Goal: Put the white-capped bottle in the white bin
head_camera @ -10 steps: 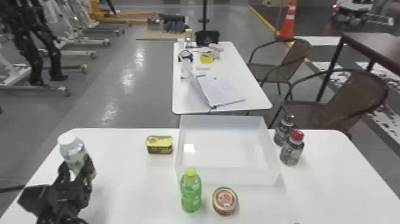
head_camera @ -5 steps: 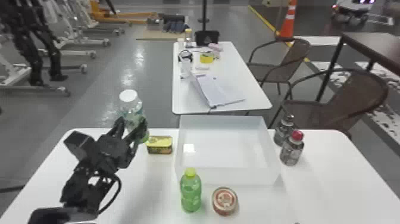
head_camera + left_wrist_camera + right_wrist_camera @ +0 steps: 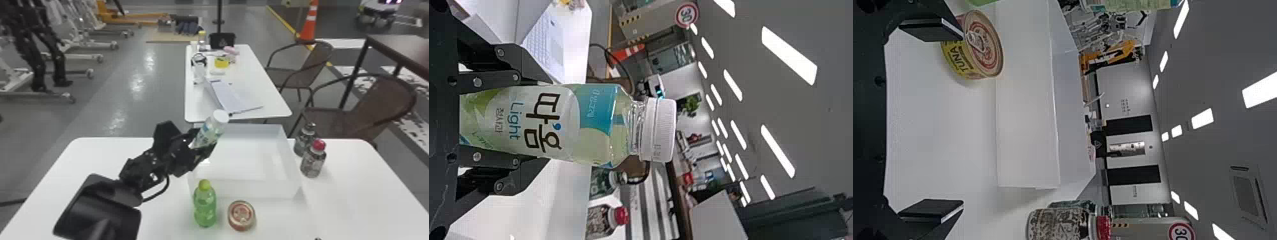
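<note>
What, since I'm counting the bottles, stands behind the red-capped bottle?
In the head view, a dark bottle stands behind the red-capped bottle, which hides its lower right part from sight.

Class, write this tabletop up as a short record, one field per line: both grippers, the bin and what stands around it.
Left gripper: holding white-capped bottle, cap up
Right gripper: open, empty
White bin: on table, bottle not yet released into it
Near side of bin: green bottle, tuna can
Right of bin: red-capped bottle, dark-capped bottle
</note>
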You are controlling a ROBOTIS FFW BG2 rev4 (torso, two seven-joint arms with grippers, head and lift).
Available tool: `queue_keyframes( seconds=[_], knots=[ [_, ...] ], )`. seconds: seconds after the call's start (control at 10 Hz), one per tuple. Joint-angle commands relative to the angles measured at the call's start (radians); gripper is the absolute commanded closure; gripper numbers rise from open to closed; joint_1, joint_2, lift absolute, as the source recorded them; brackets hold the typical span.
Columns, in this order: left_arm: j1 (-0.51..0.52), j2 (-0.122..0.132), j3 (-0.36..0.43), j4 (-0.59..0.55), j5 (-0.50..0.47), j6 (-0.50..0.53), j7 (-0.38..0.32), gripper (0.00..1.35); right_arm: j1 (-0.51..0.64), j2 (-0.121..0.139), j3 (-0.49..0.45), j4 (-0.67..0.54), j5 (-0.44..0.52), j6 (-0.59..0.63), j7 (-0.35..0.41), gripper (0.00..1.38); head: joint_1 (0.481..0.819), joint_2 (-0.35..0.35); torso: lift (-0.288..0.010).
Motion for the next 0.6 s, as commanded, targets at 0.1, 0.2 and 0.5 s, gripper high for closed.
queue_keyframes(
  seconds=[0.1, 0.2, 0.5],
  knots=[
    [-0.071, 0.018, -0.118, 0.003, -0.197, 0.036, -0.018, 1.10, -0.009, 0.000, 0.002, 0.007, -0.002, 0.000, 0.005, 0.11, 0.549, 0.000, -0.100],
    [-0.105, 0.040, -0.166, 0.010, -0.267, 0.051, -0.019, 1.07, -0.015, 0.006, 0.002, 0.011, 0.002, 0.000, 0.010, 0.11, 0.549, 0.000, -0.100],
    [-0.139, 0.061, -0.240, 0.014, -0.381, 0.068, -0.031, 0.79, -0.019, 0.009, 0.002, 0.014, 0.002, 0.000, 0.013, 0.11, 0.549, 0.000, -0.100]
  ],
)
